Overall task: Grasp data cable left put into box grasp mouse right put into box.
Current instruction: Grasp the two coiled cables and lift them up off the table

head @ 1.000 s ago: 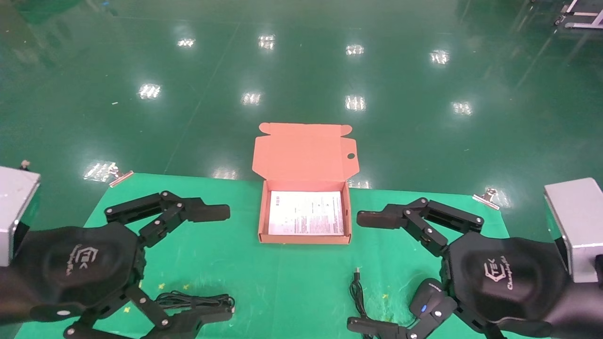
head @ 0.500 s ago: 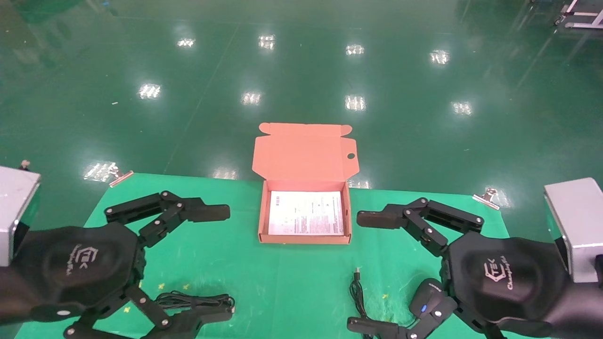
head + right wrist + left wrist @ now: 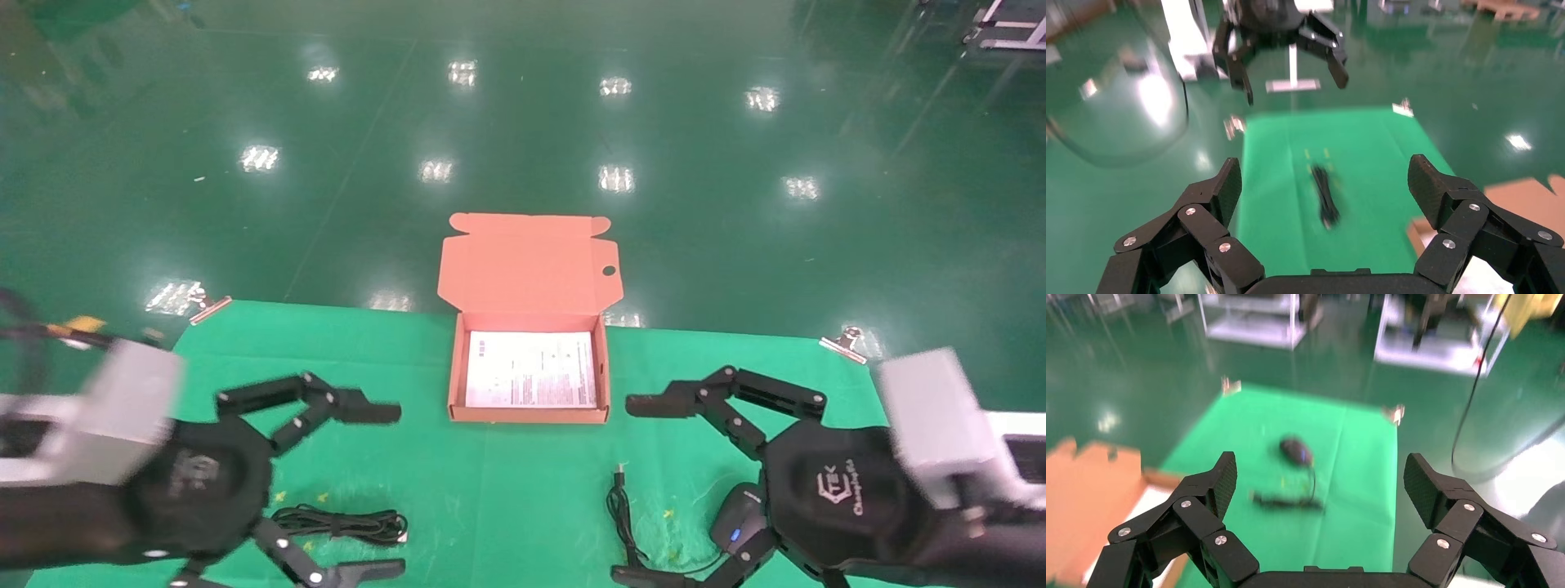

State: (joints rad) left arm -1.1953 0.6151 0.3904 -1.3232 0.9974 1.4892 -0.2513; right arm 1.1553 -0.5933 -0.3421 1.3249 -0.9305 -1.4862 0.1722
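The orange-brown box [image 3: 528, 415] lies open at the middle of the table's far side, lid [image 3: 527, 263] upright and a white printed sheet [image 3: 531, 369] inside. The coiled black data cable [image 3: 339, 523] [image 3: 1324, 197] rests at the front left, between the spread fingers of my open left gripper [image 3: 372, 490] [image 3: 1321, 484], which hangs above it. The black mouse [image 3: 734, 524] [image 3: 1296, 449] with a blue light sits at the front right, partly under my right hand. Its cord [image 3: 621, 513] trails left of it. My right gripper [image 3: 637, 490] [image 3: 1326, 184] is open and empty.
A green cloth [image 3: 490, 490] covers the table, held by metal clips at the far corners [image 3: 208, 306] [image 3: 846, 341]. Shiny green floor lies beyond the far edge. In the right wrist view the left gripper [image 3: 1281, 37] shows farther off.
Both arms have shifted: the grey wrist housings swung inward and both grippers sit slightly nearer the table's front edge. Both stay open. Cable, mouse and box have not moved.
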